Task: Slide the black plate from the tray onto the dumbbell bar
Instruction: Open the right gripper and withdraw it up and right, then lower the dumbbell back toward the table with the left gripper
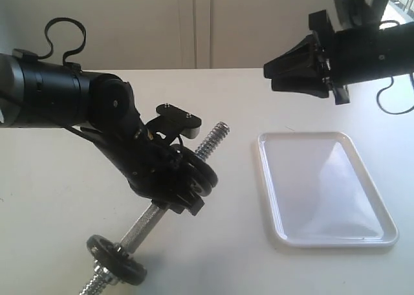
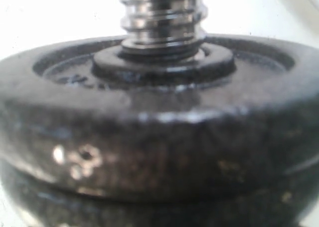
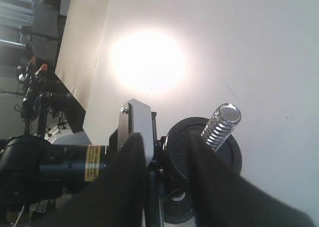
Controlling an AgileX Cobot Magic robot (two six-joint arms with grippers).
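Plate (image 2: 159, 152) seated on bar (image 1: 143, 224); tray (image 1: 261, 178) empty.
Left pincer (image 1: 174, 185) pinches tilted bar by the discs; right pincer (image 1: 269, 72) empty, jaws apart, over tray. Lower bar gently so plate can't slide off.

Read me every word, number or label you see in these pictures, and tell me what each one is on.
Yellow sticker on the left arm: black print, too small to read.
Embossed marks on the black plate: too blurred to read.
The tray: no print visible.
Nothing is legible in any view.
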